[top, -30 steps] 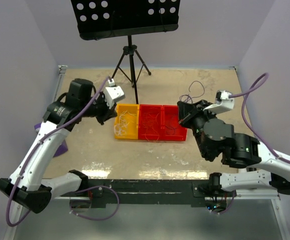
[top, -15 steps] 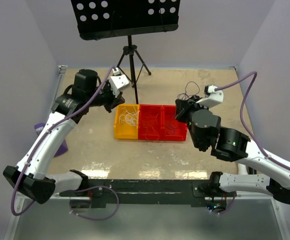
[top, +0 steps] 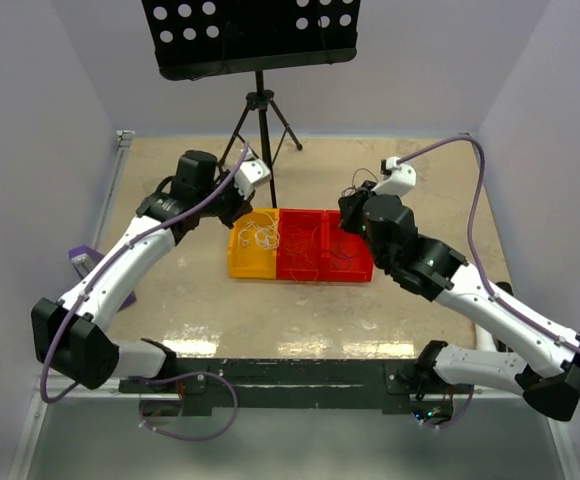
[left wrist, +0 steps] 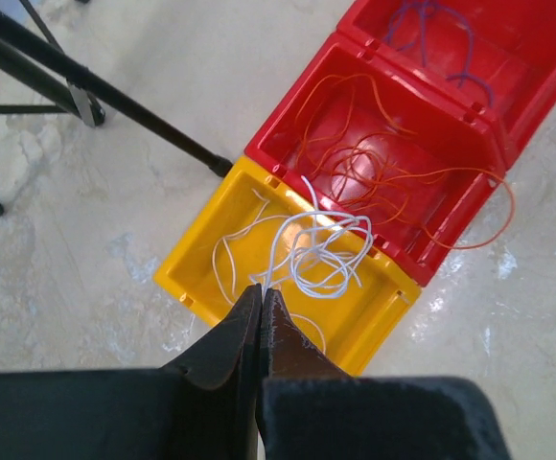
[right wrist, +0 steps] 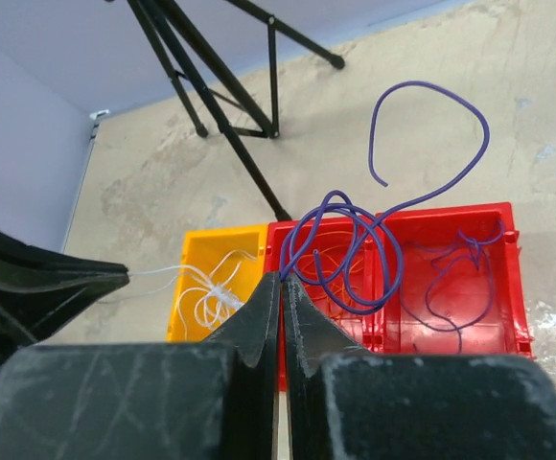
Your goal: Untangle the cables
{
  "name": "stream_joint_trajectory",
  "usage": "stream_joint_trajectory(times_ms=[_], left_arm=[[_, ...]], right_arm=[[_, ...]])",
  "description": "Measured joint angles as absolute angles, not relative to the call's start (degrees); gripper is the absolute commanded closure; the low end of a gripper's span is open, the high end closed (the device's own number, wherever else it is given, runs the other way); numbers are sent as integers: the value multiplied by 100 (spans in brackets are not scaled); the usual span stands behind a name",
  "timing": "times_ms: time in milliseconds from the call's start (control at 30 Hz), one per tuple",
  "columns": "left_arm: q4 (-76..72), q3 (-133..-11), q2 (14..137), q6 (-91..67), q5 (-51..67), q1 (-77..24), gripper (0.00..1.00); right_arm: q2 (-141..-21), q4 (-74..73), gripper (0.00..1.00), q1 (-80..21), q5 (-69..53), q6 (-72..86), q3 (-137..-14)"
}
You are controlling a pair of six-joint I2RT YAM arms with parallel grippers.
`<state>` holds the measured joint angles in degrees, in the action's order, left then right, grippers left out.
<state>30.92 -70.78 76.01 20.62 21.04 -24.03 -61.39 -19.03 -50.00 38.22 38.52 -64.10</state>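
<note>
My left gripper (left wrist: pixel 261 288) is shut on one end of a white cable (left wrist: pixel 321 245), whose tangle hangs over the yellow bin (left wrist: pixel 192 278). My right gripper (right wrist: pixel 283 279) is shut on a purple cable (right wrist: pixel 355 251) that loops up over the two red bins (right wrist: pixel 508 287). Thin orange cables (left wrist: pixel 383 168) lie in the middle red bin, one draping over its wall. More purple cable (right wrist: pixel 451 287) lies in the end red bin. In the top view the left gripper (top: pixel 234 205) is at the yellow bin's far left and the right gripper (top: pixel 349 211) at the red bins' far right.
A black tripod (top: pixel 260 120) carrying a perforated black plate (top: pixel 250 35) stands just behind the bins, one leg close to the yellow bin (top: pixel 250 264). A purple object (top: pixel 82 258) lies at the table's left edge. Lilac walls close the sides and back.
Both arms have reached farther back over the table. The left gripper moved right toward the yellow bin with the white cable; the right gripper moved left and back with the purple cable.
</note>
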Motion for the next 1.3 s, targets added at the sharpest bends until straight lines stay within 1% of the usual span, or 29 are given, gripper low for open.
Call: stream_joint_trajectory(times_ms=[300,500,533,567,633,733,800,867,933,967,1000,1033,1100,1133,1200,1233,1300], left_arm=[[2915,-6873,8646,2036,1308,-2408,100],[2792,-6501,8683,2025,1129,-2447,100],[2770,-6451,8683,2023,1114,-2462,98],[2744,-6399,8683,2018,1098,-2480,91],[2740,-6329,8683,2005,1085,-2502,81],[2794,-6305,8683,1992,1096,-2541,68],[2812,-6307,8661,1964,1129,-2554,62],[2893,-6320,8589,1931,1177,-2558,60],[3017,-6370,8466,1905,1229,-2558,55],[3109,-6436,8390,1896,1271,-2558,49],[3186,-6523,8311,1879,1328,-2558,47],[3249,-6628,8235,1859,1378,-2558,41],[3319,-6794,8088,1835,1479,-2558,38],[3365,-6877,8001,1809,1527,-2558,31],[3483,-7022,7835,1776,1614,-2558,26],[3557,-7100,7769,1756,1649,-2558,18],[3684,-7264,7677,1743,1717,-2558,14]], right_arm=[[-6737,-1656,100,-3782,2217,3865,-6355],[-6945,-1505,100,-3138,1363,3898,-6114],[-6963,-1461,100,-3057,1238,3900,-6053],[-6978,-1420,100,-2978,1125,3903,-5986],[-7002,-1332,100,-2860,917,3913,-5830],[-7013,-1236,100,-2757,701,3962,-5529],[-7011,-1194,100,-2744,615,3988,-5360],[-7004,-1146,100,-2742,523,4010,-5168],[-6967,-1066,100,-2742,432,4040,-4939],[-6945,-1048,100,-2742,370,4056,-4834],[-6936,-1044,100,-2742,342,4077,-4764],[-6936,-1026,100,-2742,322,4093,-4689],[-6936,-978,100,-2742,292,4115,-4576],[-6936,-956,100,-2742,272,4128,-4541],[-6936,-891,100,-2742,198,4145,-4491],[-6936,-858,97,-2742,183,4156,-4469],[-6936,-827,91,-2742,165,4167,-4442]])
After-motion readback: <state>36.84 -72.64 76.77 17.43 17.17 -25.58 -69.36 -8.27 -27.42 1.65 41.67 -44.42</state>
